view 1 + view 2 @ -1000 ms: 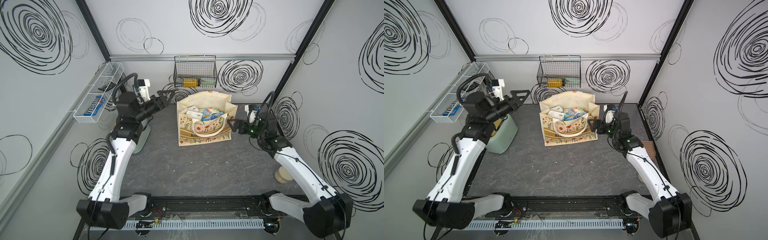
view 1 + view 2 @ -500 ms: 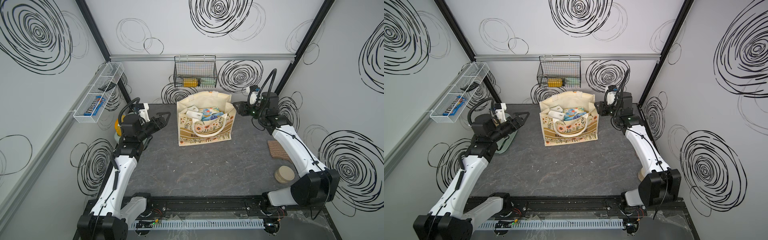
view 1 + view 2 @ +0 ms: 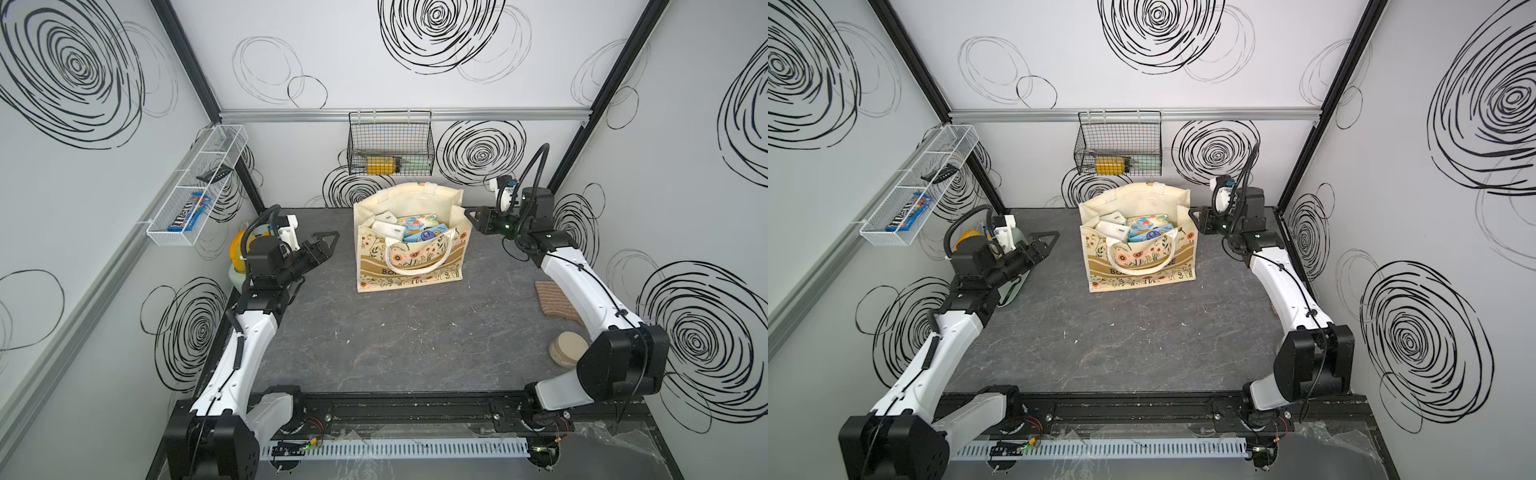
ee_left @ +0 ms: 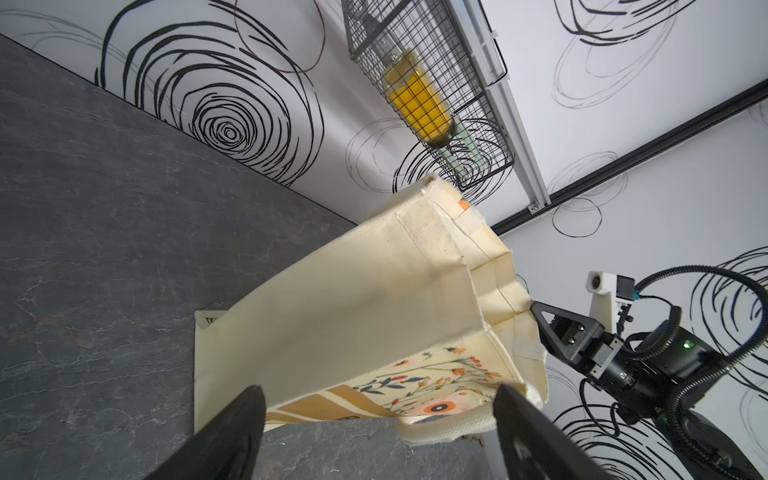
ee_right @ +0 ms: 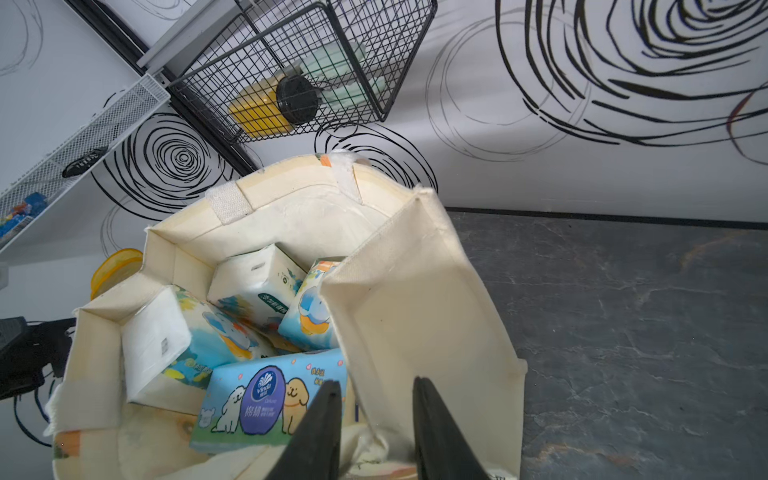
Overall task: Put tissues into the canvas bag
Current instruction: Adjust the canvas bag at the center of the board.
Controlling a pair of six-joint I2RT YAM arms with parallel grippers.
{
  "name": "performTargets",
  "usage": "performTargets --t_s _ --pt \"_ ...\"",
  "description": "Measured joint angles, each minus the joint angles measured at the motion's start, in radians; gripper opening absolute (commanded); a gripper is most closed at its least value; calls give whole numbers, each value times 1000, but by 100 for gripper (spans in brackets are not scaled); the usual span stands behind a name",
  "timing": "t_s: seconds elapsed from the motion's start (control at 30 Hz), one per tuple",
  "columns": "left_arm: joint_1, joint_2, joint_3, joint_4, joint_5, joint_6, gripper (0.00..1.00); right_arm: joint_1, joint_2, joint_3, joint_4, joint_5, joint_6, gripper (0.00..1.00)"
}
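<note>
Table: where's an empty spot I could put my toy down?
The biggest bare patch of table lies between the canvas bag and the black rail. A narrower strip runs between the bag and the left hand. Crowded by the right arm: striped cloth, round disc. The bag is stuffed with tissues.

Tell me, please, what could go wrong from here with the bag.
The right gripper has its jaws on either side of one side wall of the bag; a pull could drag or tip it and spill the tissue packs. The left gripper is open and apart from the bag, so nothing steadies it.
</note>
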Motion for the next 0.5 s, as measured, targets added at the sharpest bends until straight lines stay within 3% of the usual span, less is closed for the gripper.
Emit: performTargets --t_s 0.13,0.5 --pt "0 1 0 10 8 -2 90 0 -14 -14 3 2 6 13" --pt "0 2 -2 48 40 -42 90 2 -81 -64 -8 31 12 7"
